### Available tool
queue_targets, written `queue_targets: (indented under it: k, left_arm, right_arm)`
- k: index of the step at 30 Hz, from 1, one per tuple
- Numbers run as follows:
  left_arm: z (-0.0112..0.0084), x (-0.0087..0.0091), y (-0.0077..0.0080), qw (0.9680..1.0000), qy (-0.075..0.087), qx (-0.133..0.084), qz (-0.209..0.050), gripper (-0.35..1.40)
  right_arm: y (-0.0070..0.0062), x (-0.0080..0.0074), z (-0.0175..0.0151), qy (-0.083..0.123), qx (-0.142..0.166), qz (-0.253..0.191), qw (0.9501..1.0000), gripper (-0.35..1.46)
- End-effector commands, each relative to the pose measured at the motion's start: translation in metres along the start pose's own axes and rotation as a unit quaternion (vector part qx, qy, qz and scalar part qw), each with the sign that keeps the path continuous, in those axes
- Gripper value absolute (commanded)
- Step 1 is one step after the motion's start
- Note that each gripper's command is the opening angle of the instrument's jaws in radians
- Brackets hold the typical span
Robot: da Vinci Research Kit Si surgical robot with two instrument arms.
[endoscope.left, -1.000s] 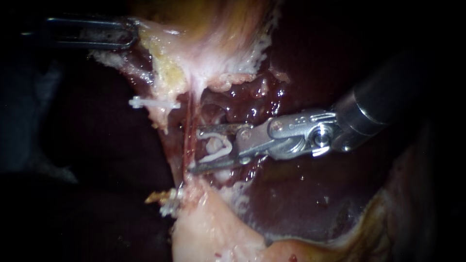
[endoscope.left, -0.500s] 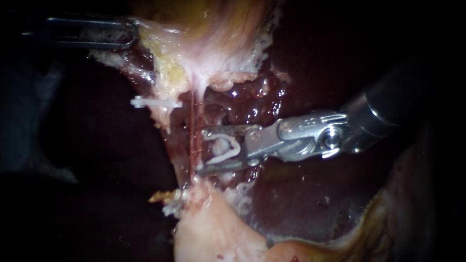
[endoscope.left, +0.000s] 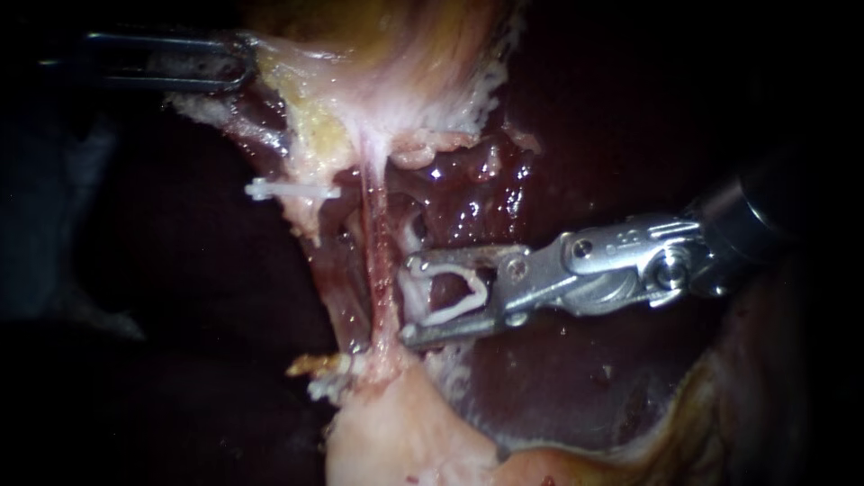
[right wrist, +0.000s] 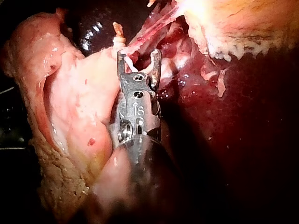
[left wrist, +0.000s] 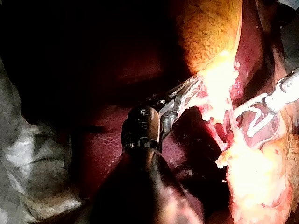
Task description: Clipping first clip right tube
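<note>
Tube (endoscope.left: 376,243) just beside clip (endoscope.left: 454,310) (white, V-shaped) in right instrument (endoscope.left: 409,299)

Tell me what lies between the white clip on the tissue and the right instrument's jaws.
The reddish tube stands there, ahead of the right instrument, outside its jaws, which hold a second clip; the endoscope view shows it.

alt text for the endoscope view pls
The right instrument, carrying an open white clip, sits just beside a thin reddish tube stretched below the gallbladder, not yet around it. The left instrument grips the gallbladder's edge; dark liver lies behind.
</note>
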Motion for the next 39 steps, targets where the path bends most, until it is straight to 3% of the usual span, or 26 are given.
queue_targets:
  k: [1, 6, 9, 14, 20, 25, 32, 39]
  left_arm:
    - [0.0000, 0.0000, 0.0000, 1.0000, 0.000, 0.000, 0.000, -0.35]
    - [0.0000, 0.0000, 0.0000, 1.0000, 0.000, 0.000, 0.000, -0.35]
    - [0.0000, 0.0000, 0.0000, 1.0000, 0.000, 0.000, 0.000, -0.35]
    - [0.0000, 0.0000, 0.0000, 1.0000, 0.000, 0.000, 0.000, -0.35]
    - [0.0000, -0.0001, 0.0000, 1.0000, 0.000, 0.000, 0.000, -0.35]
    - [0.0001, -0.0001, 0.0001, 1.0000, 0.000, 0.001, 0.000, -0.35]
    - [0.0003, -0.0001, 0.0001, 1.0000, 0.001, 0.001, 0.000, -0.35]
    - [0.0005, -0.0002, 0.0001, 1.0000, -0.001, 0.001, 0.001, -0.35]
  right_arm:
    - [0.0000, 0.0000, 0.0003, 0.002, -0.001, 0.004, 1.0000, 0.50]
    - [0.0001, 0.0001, 0.0010, 0.014, 0.006, 0.022, 0.9996, 0.50]
    - [0.0002, 0.0003, 0.0017, 0.022, 0.031, 0.033, 0.9987, 0.50]
    - [0.0001, 0.0003, 0.0029, 0.035, 0.048, 0.052, 0.9969, 0.50]
    - [-0.0005, -0.0001, 0.0047, 0.059, 0.082, 0.071, 0.9923, 0.50]
    - [-0.0008, 0.0006, 0.0061, 0.079, 0.106, 0.081, 0.9879, 0.49]
    - [-0.0009, 0.0012, 0.0077, 0.100, 0.113, 0.090, 0.9844, 0.49]
    - [-0.0010, 0.0008, 0.0083, 0.101, 0.113, 0.091, 0.9843, 0.49]
